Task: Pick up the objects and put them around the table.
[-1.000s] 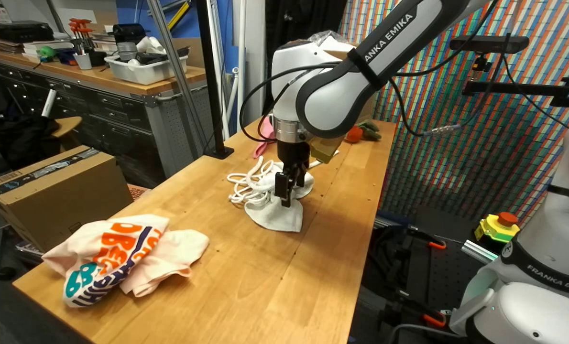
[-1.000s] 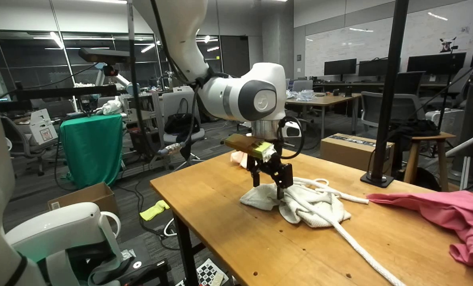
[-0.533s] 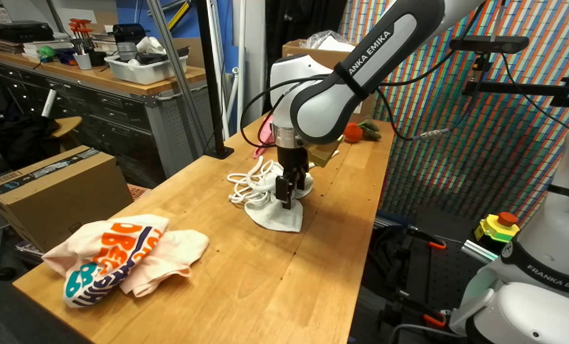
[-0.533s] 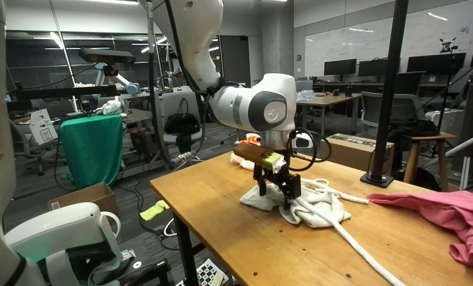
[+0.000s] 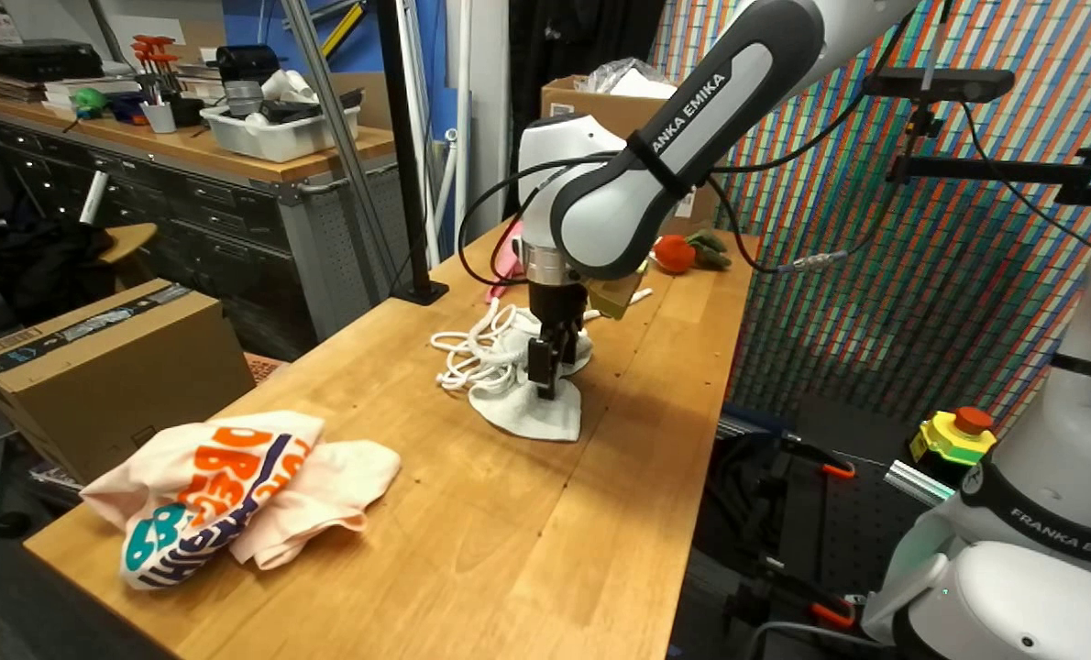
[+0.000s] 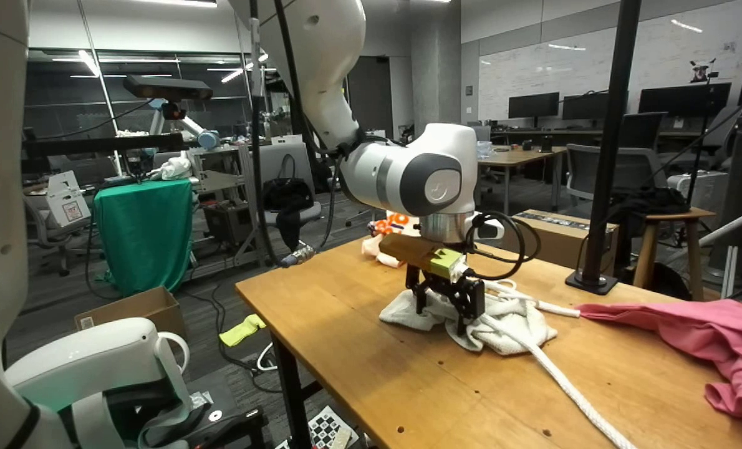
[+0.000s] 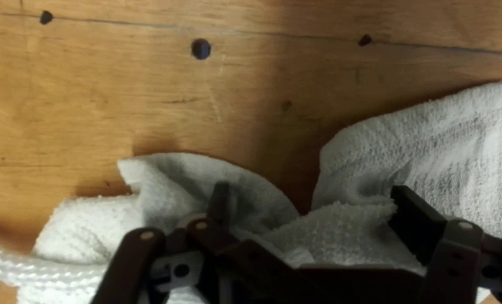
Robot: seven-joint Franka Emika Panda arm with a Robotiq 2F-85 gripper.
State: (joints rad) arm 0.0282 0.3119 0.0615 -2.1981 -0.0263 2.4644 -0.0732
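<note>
In an exterior view, the forearm (image 5: 692, 110) reads "ANKA EMIKA", a strap (image 5: 657, 165) covering the start; near right, the arm base (image 5: 1045, 525) reads "FRANKA EMIKA". Near left, the peach cloth (image 5: 243, 495) bears orange, teal and navy capitals; a teal B and an orange E show, but folds break the words. The left box (image 5: 137, 380) has tape (image 5: 82, 328) with print too small to read. In an exterior view, the far-right whiteboard (image 6: 626, 68) bears writing too faint to read.
</note>
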